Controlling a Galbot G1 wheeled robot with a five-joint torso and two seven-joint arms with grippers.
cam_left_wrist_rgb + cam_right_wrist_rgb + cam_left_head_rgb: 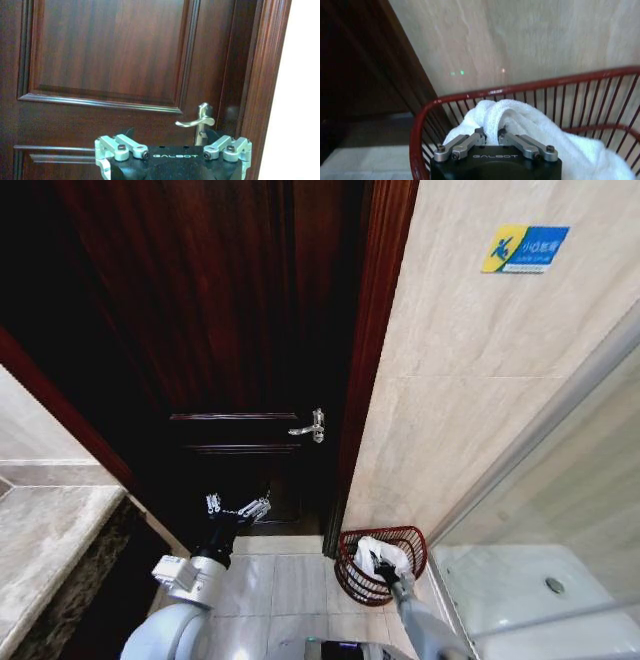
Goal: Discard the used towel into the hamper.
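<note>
1. Hamper (414, 540) sits on the tiled floor (290, 580) by the wall, right of the wooden door (230, 330): round, red wire, thin vertical ribs.
2. White terry towel (540, 123) bunched inside it.
3. Right hand (491, 135) inside the rim, pinched on a towel fold.
4. Left hand (172, 150) spread wide, empty, facing the door.
</note>
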